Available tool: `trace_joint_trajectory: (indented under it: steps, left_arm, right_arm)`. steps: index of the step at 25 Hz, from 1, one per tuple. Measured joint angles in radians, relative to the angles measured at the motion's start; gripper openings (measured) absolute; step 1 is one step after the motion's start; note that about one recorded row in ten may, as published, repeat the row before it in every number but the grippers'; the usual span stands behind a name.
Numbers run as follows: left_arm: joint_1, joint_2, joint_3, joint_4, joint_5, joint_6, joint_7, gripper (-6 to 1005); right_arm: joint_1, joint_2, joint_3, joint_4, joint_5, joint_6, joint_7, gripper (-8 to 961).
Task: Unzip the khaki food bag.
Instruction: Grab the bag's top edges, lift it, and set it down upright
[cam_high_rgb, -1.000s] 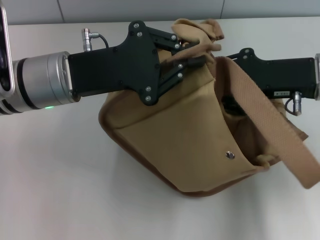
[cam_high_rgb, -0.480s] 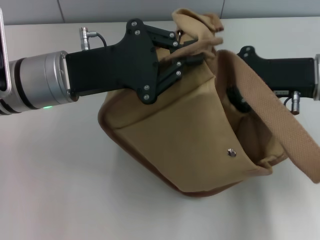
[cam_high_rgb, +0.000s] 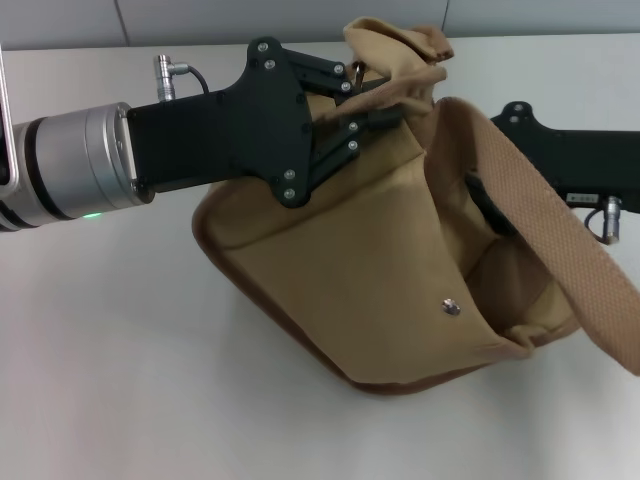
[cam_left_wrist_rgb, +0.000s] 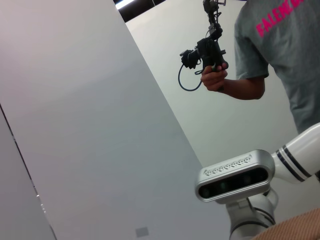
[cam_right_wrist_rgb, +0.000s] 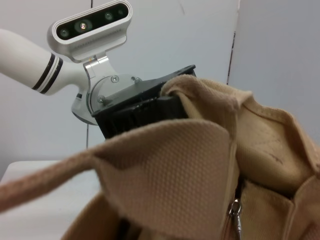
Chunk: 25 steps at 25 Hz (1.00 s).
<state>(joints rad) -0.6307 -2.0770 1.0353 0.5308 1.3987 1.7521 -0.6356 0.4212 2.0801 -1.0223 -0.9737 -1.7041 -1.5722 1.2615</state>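
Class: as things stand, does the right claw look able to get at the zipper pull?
Probably yes, hedged: the zipper pull hangs exposed in the right wrist view, but a webbing handle drapes over the right claw's arm.

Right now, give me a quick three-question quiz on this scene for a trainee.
1. True or false: the left tool pinches the top of the tan canvas tote bag with brown trim.
2. Which metal part shows on the bag's front pocket? A buckle, B snap button, C hook.
3. Fill in: the woven webbing handle drapes over the ____ arm.
Key: 1 true; 2 B; 3 right.
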Motion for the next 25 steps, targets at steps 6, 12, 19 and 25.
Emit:
trace_joint_trajectory:
  steps: [6,12,19,25]
  left_arm:
    - [0.009,0.000,-0.003,-0.001,-0.020,-0.002,0.003,106]
    - [0.013,0.000,-0.003,-0.003,-0.037,-0.007,0.004,108]
    - [0.020,-0.002,0.000,-0.002,-0.062,-0.009,0.006,111]
    - [0.023,-0.002,-0.002,-0.002,-0.065,-0.009,0.019,113]
  right_arm:
    - [-0.013,-0.001,0.078,0.001,-0.013,-0.055,0.006,2]
    - [-0.025,-0.010,0.153,-0.004,-0.060,-0.129,0.008,2]
    - [-0.065,-0.016,0.166,-0.006,-0.099,-0.168,0.012,1]
    - [-0.113,-0.027,0.222,-0.011,-0.148,-0.220,0.010,1]
